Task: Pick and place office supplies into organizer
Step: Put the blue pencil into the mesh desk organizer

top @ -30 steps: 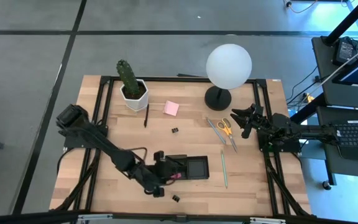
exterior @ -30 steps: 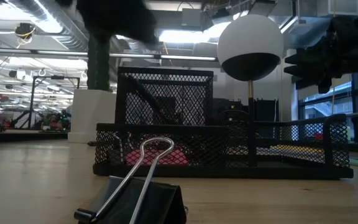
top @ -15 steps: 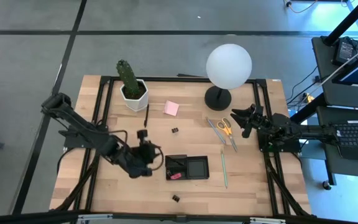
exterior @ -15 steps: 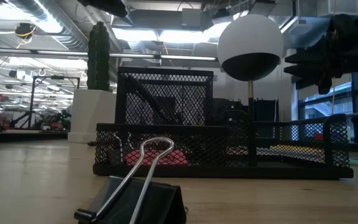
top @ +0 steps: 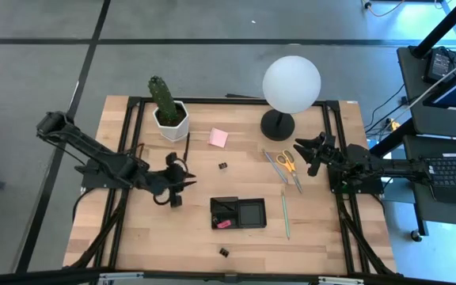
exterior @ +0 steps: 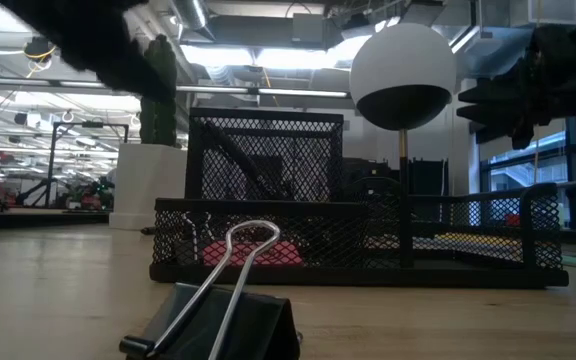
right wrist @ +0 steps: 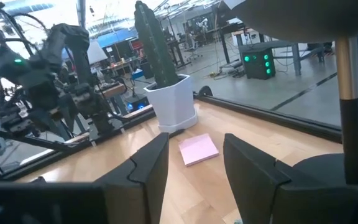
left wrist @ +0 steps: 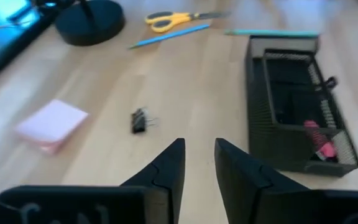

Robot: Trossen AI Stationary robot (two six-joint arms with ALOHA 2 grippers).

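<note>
At the desk's front edge lies 1 black binder clip, its wire handle raised. Just behind it stands the mesh organizer, holding a pink-red eraser and a dark pen. Left of it the left pincer hovers above bare wood, arm drawn back and raised, fingers slightly spread and empty. Farther back lie a second clip, the pink sticky-note pad, yellow-handled scissors and a thin green pencil. The right pincer waits by the scissors, spread, empty. A potted cactus and globe lamp stand rearmost.
</note>
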